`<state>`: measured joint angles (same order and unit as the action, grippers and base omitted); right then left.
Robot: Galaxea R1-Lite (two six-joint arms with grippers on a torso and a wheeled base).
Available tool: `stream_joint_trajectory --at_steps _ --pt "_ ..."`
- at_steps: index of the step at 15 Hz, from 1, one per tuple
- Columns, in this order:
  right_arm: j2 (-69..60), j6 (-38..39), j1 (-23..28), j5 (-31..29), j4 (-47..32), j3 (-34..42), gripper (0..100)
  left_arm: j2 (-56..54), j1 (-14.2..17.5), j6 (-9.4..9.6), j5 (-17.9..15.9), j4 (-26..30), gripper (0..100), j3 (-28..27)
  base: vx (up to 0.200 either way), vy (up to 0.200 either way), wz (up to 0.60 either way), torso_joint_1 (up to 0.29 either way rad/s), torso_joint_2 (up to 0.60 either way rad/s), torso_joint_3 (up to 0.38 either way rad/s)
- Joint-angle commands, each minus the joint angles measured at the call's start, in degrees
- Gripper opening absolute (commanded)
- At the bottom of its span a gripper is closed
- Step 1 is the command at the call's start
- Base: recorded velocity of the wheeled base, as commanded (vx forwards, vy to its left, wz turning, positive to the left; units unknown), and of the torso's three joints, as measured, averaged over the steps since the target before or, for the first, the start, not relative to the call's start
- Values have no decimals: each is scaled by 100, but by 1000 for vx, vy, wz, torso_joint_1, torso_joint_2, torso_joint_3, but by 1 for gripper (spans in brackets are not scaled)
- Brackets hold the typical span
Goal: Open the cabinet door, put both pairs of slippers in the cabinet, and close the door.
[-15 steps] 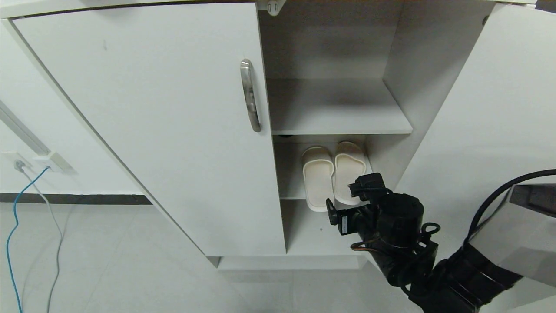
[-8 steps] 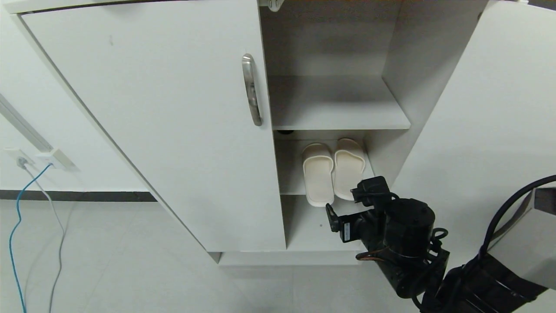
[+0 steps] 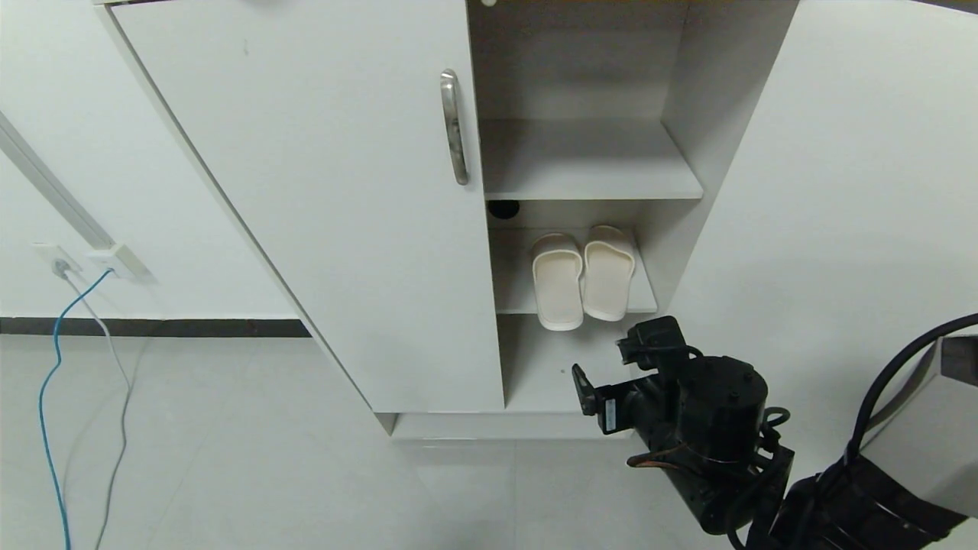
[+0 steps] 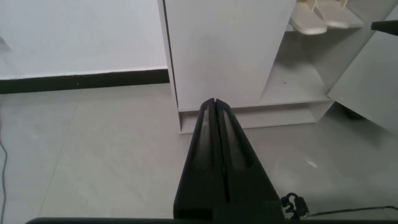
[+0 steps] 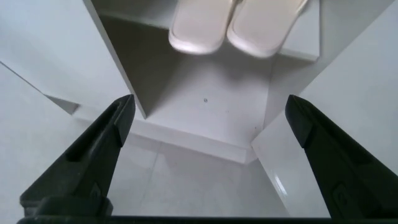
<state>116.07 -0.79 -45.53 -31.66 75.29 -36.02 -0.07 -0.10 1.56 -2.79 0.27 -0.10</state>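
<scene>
Right wrist view has the right claw [image 5: 209, 102] nearest, its two black fingers [image 5: 93, 168] spread wide with nothing between them. It is held low in front of the open right half of the cabinet [image 3: 680, 99]. Just beyond the fingertips lies the bottom compartment [image 5: 211, 74]. Above and behind that, one pair of cream slippers [image 3: 583, 279] sits side by side on the lower shelf [image 3: 512, 283], heels jutting slightly over its front edge, apart from the claw. The upper shelf [image 3: 588, 160] lies farther up.

The left claw [image 4: 214, 109] has its fingers pressed together, gripping nothing. It hangs over the tiled floor [image 4: 93, 155], well short of the cabinet's base and facing the closed left door [image 3: 328, 191] with its metal handle [image 3: 454, 126]. The right door [image 3: 840, 191] stands swung open beside the right arm.
</scene>
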Motion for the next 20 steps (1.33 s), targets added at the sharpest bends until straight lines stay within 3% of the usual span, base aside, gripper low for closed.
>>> stream_joint_trajectory --at_steps 1,12,20 --pt "12 0 -8 2 38 16 100 7 1 2 -2 0 0 1 0 0 0 0 0 0" --pt "-5 -17 -79 -7 47 8 100 7 1 2 -2 0 0 1 0 0 0 1 0 6" --pt "12 -53 -114 -183 56 8 100 7 1 2 7 0 0 1 0 0 0 4 1 178"
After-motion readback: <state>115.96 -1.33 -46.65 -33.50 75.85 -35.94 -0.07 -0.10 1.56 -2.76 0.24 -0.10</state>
